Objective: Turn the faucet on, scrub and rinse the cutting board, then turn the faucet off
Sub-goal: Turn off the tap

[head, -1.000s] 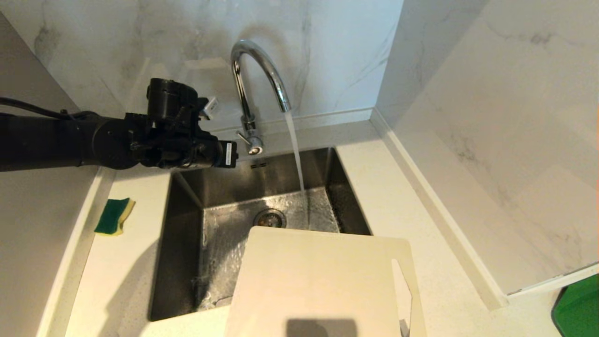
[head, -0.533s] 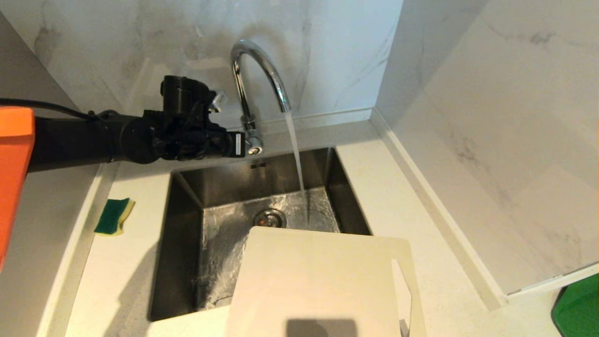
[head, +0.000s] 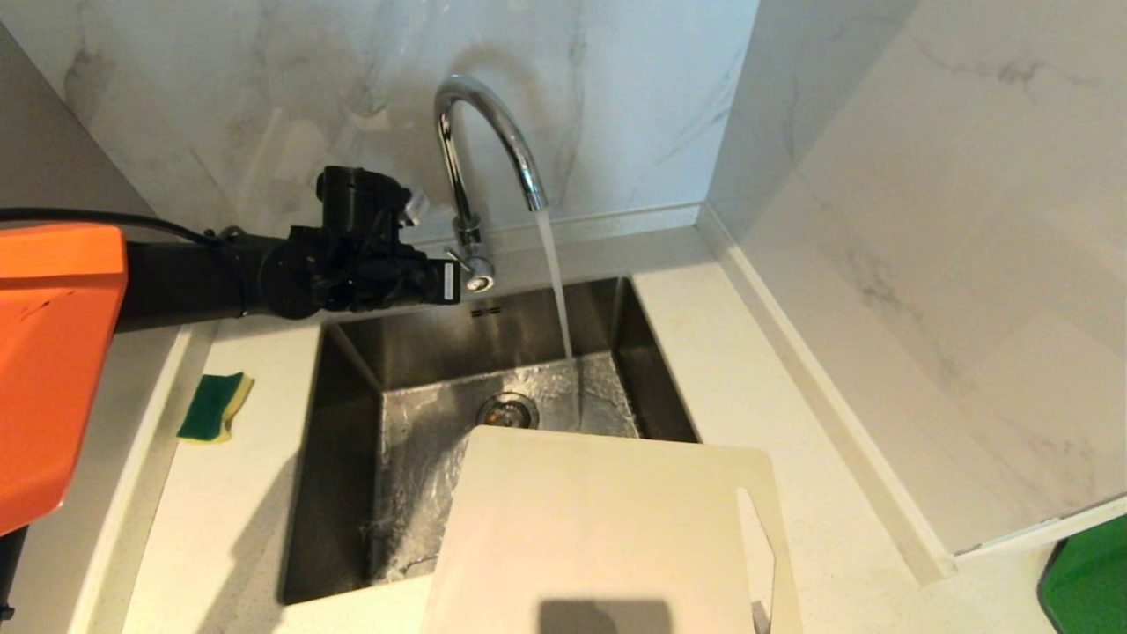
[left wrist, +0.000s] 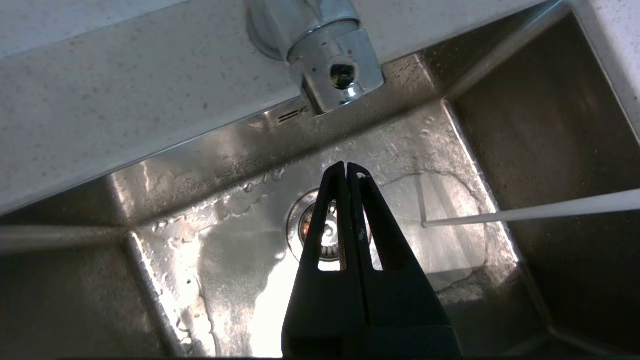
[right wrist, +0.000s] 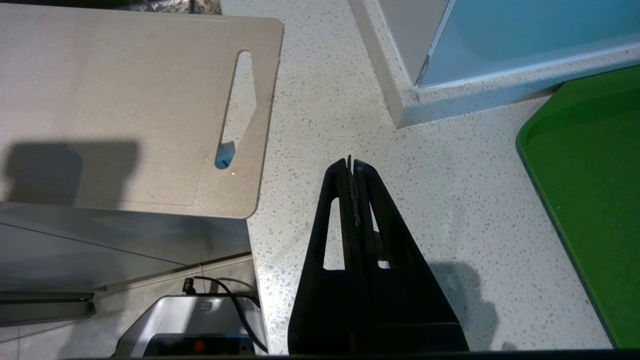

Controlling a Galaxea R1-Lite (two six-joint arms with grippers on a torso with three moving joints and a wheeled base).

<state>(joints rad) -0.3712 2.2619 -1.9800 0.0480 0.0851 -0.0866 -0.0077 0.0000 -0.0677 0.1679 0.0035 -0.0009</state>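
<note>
Countertop (head: 246, 493): pale speckled stone, runs around the sink on the left, right and near sides; marble wall panels (head: 924, 220) behind and to the right.

Sink (head: 352, 423): steel basin, wet floor, drain (head: 507, 410) near the middle of the floor.

Cutting board (head: 599, 519): cream-white, lies flat at the near right, its far left part overhanging the sink's near edge, the rest on the countertop. Handle slot at its right end. A dark shadow falls on its near part.

Left arm: black, with an orange cover at the far left of the head view, reaches in from the left along the far edge of the sink. Left gripper (left wrist: 347, 167) has its jaws closed with nothing between them; tip sits just left of the faucet's base, close to the lever. Contact with the lever cannot be told.

Faucet (head: 489, 114): chrome gooseneck at the far edge of the sink, centre. Water stream (head: 556, 291) runs from the spout to the sink floor, right of the drain.

Right gripper (right wrist: 353, 167): jaws closed and empty, hangs over bare countertop just right of the board's slotted end. A green tray (right wrist: 595, 190) lies further right.

Sponge (head: 214, 406): green and yellow, on the countertop left of the sink, well apart from both grippers.
</note>
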